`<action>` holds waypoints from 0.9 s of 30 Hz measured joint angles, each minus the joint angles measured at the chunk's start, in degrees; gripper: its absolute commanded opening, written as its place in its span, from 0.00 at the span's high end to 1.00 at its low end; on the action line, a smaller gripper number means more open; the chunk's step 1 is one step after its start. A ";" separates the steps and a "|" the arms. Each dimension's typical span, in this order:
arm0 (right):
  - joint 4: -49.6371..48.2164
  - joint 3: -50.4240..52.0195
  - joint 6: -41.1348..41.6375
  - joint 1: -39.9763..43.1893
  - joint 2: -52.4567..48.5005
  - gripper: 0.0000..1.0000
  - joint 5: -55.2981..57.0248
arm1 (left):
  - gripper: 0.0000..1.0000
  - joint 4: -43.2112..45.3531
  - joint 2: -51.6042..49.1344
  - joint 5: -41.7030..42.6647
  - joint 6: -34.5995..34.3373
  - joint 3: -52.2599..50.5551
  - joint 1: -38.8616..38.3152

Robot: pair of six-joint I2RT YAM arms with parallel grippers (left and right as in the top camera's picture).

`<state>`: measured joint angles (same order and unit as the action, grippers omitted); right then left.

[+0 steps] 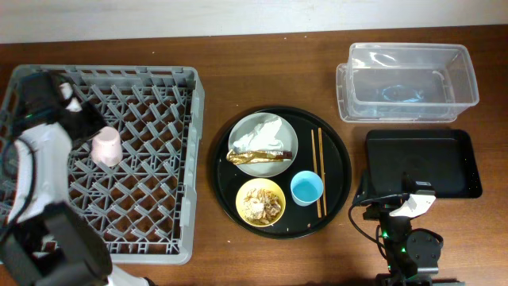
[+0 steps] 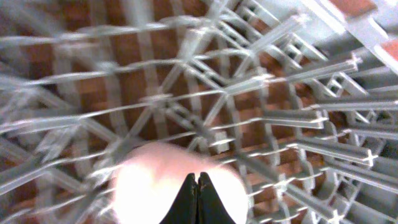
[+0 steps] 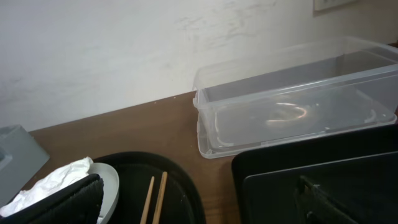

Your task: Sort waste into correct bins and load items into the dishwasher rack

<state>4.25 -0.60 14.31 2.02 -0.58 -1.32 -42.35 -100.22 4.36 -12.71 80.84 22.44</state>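
While your left jaws sit pressed together over the pink cup (image 1: 107,147) in the dishwasher rack (image 1: 159,238), your right jaws stand spread; loading is underway, and the light-blue cup (image 1: 306,188) probably comes next.

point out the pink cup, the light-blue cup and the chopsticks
pink cup (image 1: 107,148), overhead view, middle of its body
light-blue cup (image 1: 306,188), overhead view, inside its open mouth
chopsticks (image 1: 321,171), overhead view, mid-length of one stick
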 measured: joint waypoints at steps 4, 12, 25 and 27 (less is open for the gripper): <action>0.00 0.00 0.04 0.00 0.00 0.01 0.02 | 1.00 -3.98 4.52 -2.25 -0.83 0.63 2.45; 0.00 0.00 0.02 0.00 0.00 0.01 0.02 | 1.00 -5.09 4.85 1.66 -3.45 0.72 2.75; 0.00 0.00 0.00 0.00 0.00 0.01 0.02 | 1.00 -4.55 -2.45 6.34 -3.39 0.72 0.39; 0.00 0.00 0.02 0.00 0.00 0.01 0.02 | 1.00 -4.57 -2.45 5.86 -3.41 0.72 0.39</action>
<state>4.25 -0.60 14.33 2.02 -0.58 -1.30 -46.92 -102.67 10.22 -16.12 81.56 22.83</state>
